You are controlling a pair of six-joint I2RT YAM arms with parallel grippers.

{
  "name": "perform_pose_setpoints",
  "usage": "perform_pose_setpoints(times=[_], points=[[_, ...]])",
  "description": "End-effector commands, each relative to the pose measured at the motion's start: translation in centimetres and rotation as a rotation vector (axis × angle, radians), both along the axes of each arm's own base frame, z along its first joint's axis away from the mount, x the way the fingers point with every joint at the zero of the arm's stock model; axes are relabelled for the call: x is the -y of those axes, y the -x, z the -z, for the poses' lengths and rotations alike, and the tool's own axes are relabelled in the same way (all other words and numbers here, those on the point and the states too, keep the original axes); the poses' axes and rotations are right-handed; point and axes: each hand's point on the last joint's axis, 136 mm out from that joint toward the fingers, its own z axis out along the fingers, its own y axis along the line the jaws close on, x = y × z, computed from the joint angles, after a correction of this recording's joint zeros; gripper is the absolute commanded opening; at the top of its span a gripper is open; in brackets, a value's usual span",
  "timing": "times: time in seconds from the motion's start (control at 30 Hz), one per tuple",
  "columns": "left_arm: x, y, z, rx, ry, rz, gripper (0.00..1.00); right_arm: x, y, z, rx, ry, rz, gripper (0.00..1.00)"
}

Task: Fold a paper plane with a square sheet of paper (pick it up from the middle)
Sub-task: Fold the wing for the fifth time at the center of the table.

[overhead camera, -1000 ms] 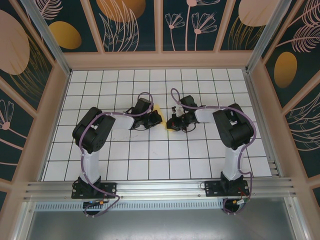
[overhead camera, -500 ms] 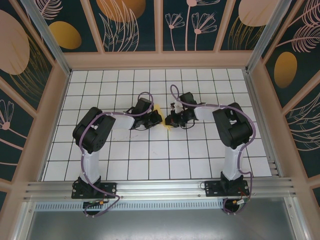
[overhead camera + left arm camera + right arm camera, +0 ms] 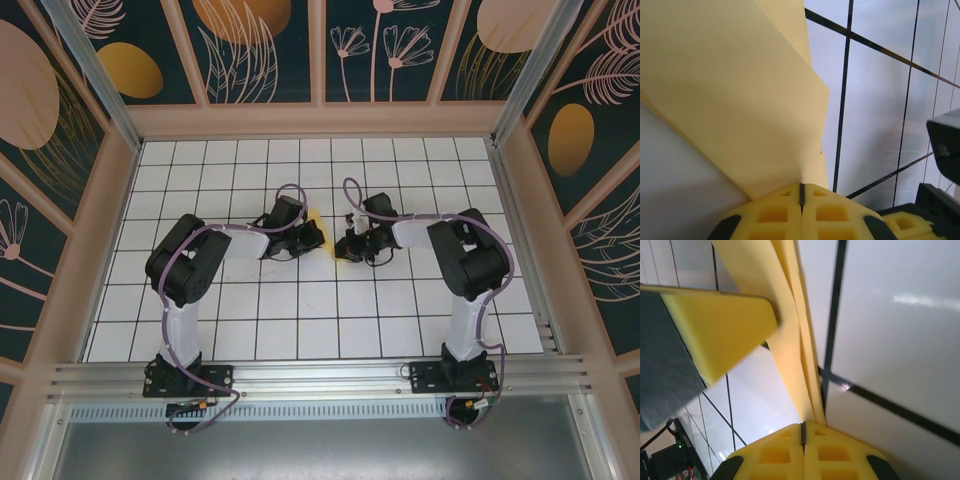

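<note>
The yellow sheet of paper (image 3: pixel 317 221) is folded into layers and hangs between my two grippers above the middle of the tiled floor. My left gripper (image 3: pixel 318 238) is shut on it; in the left wrist view the broad folded paper (image 3: pixel 740 100) runs into the closed jaws of the left gripper (image 3: pixel 801 186). My right gripper (image 3: pixel 342 245) is shut on it from the other side. In the right wrist view the paper (image 3: pixel 792 350) is a slim layered strip pinched by the right gripper (image 3: pixel 802 425). A left fingertip pad (image 3: pixel 715 330) presses the strip higher up.
White tiled floor (image 3: pixel 300 300) with black grid lines lies all around. Wooden walls (image 3: pixel 320 120) with dark floral panels box it in. Both arm bases stand on the metal rail (image 3: pixel 320 375) at the near edge. The right gripper's body (image 3: pixel 945 145) is close to the left one.
The right gripper shifted slightly up-left, then back right, staying shut on the paper. The left arm has held still.
</note>
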Motion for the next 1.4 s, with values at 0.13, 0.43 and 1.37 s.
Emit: perform_pose_setpoints(times=[0.13, 0.43, 1.37], points=[[-3.8, 1.6, 5.9, -0.11, -0.202, -0.058, 0.06, 2.3, 3.4, 0.2, -0.096, 0.089, -0.005, 0.02], [-3.2, 1.4, 5.3, -0.103, -0.18, -0.042, 0.06, -2.0, -1.1, -4.0, 0.045, -0.025, -0.045, 0.02], [-0.1, -3.5, -5.5, 0.342, -0.187, 0.216, 0.26, 2.0, 0.9, 4.9, -0.146, 0.135, 0.021, 0.0]])
